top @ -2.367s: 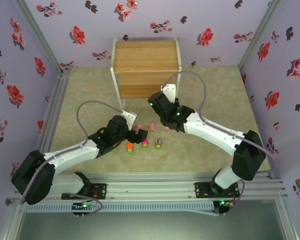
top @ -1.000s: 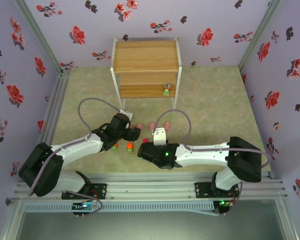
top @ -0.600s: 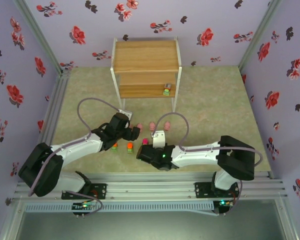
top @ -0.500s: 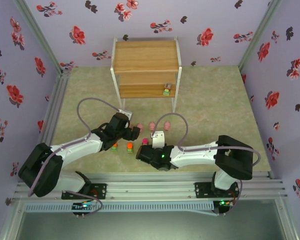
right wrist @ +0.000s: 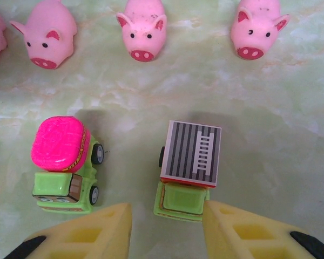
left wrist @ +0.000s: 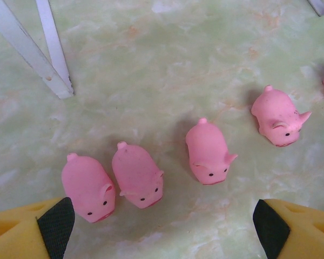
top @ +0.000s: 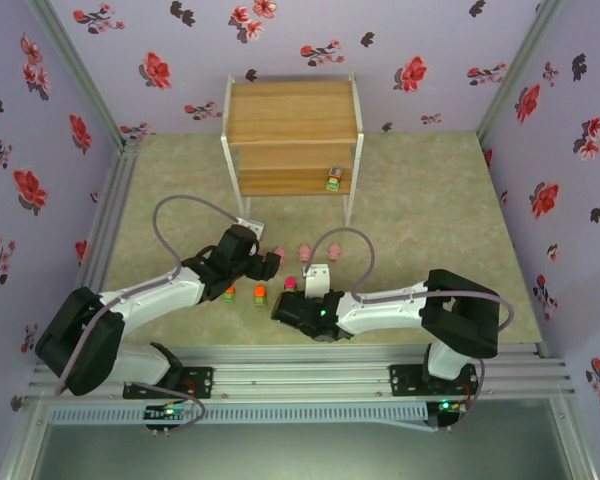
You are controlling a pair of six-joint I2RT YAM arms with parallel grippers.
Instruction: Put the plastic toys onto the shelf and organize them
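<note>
Right gripper (right wrist: pixel 167 211): jaws partly open, holding nothing. They straddle the green cab of the grey-topped truck (right wrist: pixel 190 162). Right finger is at the cab's side, and a gap shows on the left.

Magenta-topped truck (right wrist: pixel 62 156) stands just left of it, outside the jaws. Three pigs (right wrist: pixel 143 27) sit in a row beyond.

Left gripper (left wrist: pixel 163 226): jaws wide apart, empty. Four pigs (left wrist: pixel 208 151) lie on the table (top: pixel 430 200) ahead of it, untouched.

All of this is toward the near edge, mid-table. Shelf (top: pixel 292 110) stands at the far edge, with one truck (top: pixel 333 180) at the right end of the lower tier.
</note>
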